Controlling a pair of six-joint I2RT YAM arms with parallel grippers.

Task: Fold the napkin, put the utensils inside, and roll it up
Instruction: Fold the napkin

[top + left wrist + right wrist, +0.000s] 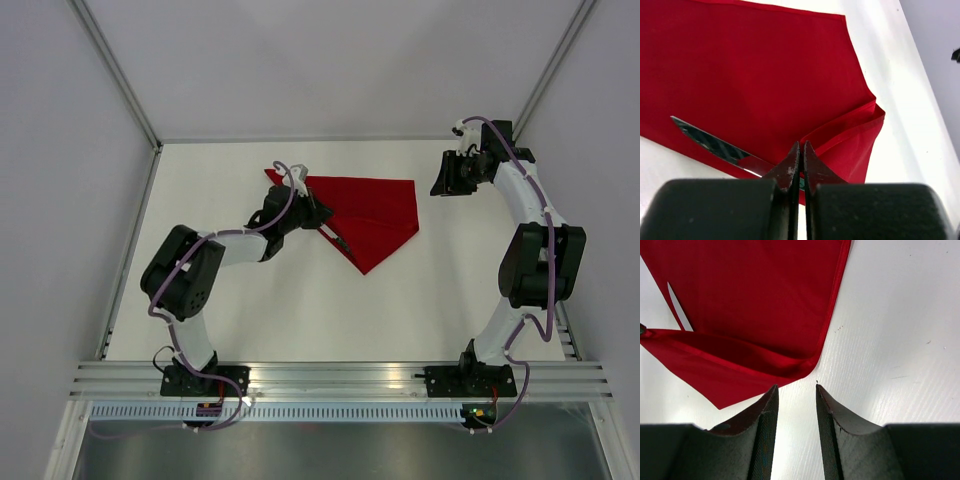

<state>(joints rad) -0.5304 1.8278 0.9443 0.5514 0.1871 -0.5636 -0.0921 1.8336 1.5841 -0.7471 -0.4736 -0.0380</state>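
Bright red thin cloth napkin [375, 210] lies partly on the white table [250, 310], its near part drawn up to the left gripper's fingertips, folded to a rough triangle with its point toward the arm bases. One edge is doubled over into a narrow flap with a slight ridge, seen from both wrist cameras.

The small table knife with silver blade and teal-green handle [715, 145] lies on the napkin's left near edge. Its blade rests on the red cloth, with the tip pointing away from the left gripper [800, 150]. A sliver of the teal handle shows right under the closed fingertips.

The left gripper sits at the napkin's left edge, low over the cloth, with its jaws pressed together and only a hairline gap. The handle runs beneath the tips; I can't tell if it is actually pinched or just passing underneath.

The right gripper [796, 386] is off the napkin's right corner, over bare table just beside the cloth. Its jaws are parted to a middling gap with nothing between them, and it is not touching the napkin.

Both arms are well apart, one on either side of the napkin.
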